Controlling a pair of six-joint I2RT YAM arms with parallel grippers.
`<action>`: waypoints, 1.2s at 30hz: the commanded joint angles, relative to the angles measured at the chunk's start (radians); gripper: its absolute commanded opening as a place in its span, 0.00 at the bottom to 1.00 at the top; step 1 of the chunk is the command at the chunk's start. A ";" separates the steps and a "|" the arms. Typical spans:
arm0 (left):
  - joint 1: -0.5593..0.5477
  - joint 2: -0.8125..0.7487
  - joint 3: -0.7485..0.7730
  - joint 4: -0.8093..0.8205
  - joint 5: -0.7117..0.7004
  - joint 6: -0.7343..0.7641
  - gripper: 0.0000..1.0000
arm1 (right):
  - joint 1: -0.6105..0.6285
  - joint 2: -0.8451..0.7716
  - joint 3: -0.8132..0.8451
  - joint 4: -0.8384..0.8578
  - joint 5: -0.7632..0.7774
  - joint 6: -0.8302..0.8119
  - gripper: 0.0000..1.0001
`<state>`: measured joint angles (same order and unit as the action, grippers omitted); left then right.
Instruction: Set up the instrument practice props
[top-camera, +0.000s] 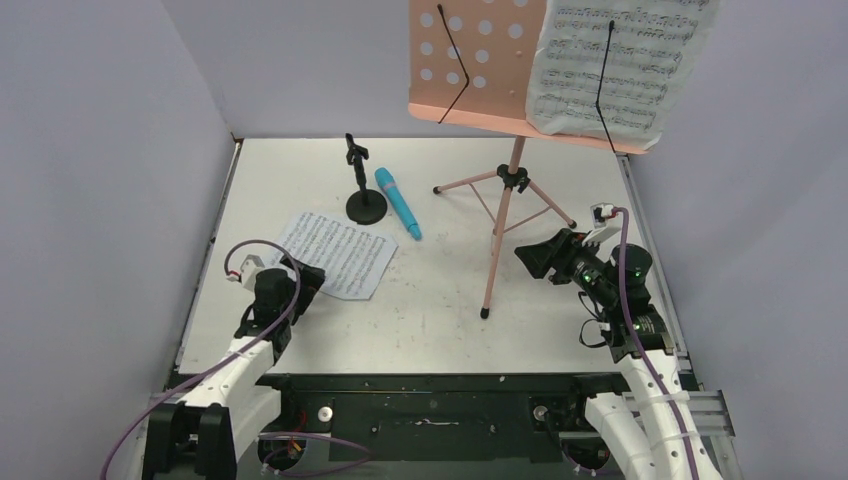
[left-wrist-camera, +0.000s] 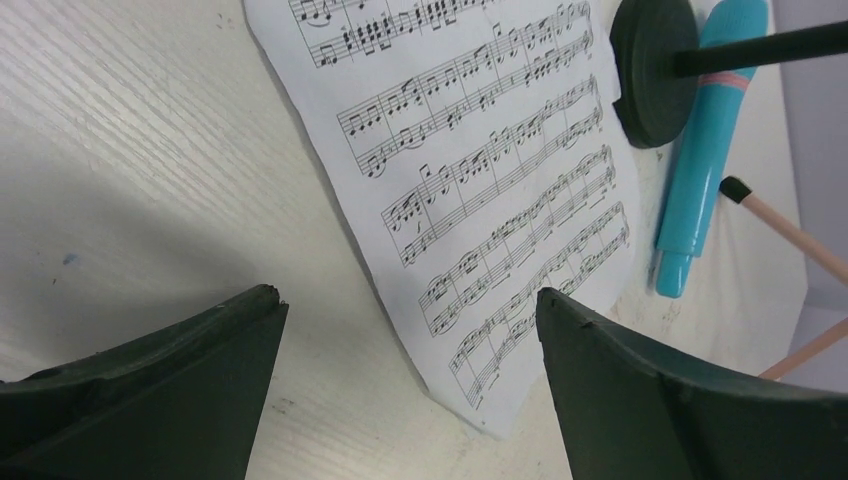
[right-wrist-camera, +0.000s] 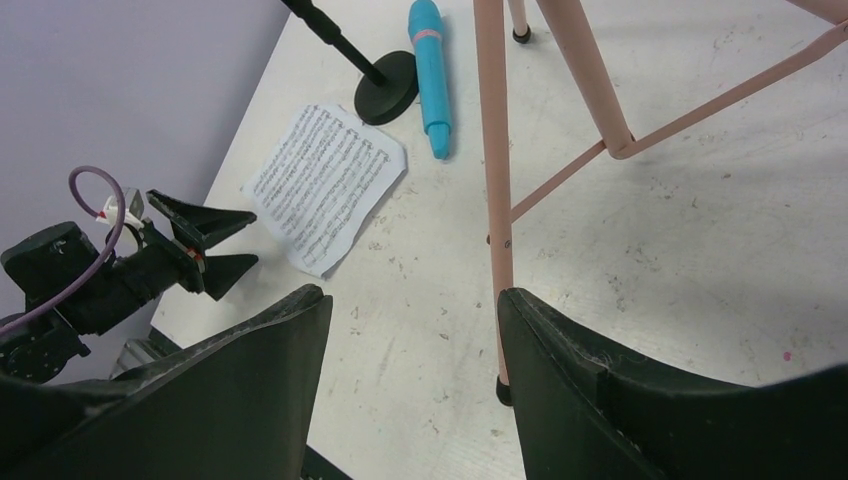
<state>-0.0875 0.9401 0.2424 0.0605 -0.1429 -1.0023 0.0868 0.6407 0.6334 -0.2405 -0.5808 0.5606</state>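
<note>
Now hovering with left pincer (top-camera: 303, 275) spread wide at sheet-music page (top-camera: 335, 255) by the counter's (top-camera: 430, 320) left edge; holding right pincer (top-camera: 537, 255) apart, empty, near pink music stand (top-camera: 497, 235); spotting blue microphone (top-camera: 398, 202) beside mic stand (top-camera: 365, 207) toward far edge.

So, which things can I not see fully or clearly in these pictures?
- Music stand desk and the page on it: their tops are cut off by the upper edge in the top external view.
- Microphone: its far end is cut off by the upper edge in the left wrist view.
- Mic stand: its clip is out of frame above in the right wrist view.
- Table sheet: its notes are too small to read in the top external view.
</note>
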 joint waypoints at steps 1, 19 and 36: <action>0.026 -0.025 -0.034 0.157 -0.033 -0.051 0.94 | 0.006 0.012 0.046 0.032 0.001 -0.019 0.63; 0.082 0.297 0.055 0.301 0.115 -0.118 0.86 | 0.005 0.017 0.067 0.055 0.036 -0.010 0.63; 0.082 0.414 0.086 0.526 0.177 -0.152 0.84 | 0.007 0.009 0.055 0.040 0.045 -0.008 0.64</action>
<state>-0.0113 1.3342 0.2985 0.4961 0.0166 -1.1442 0.0868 0.6609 0.6659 -0.2348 -0.5499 0.5541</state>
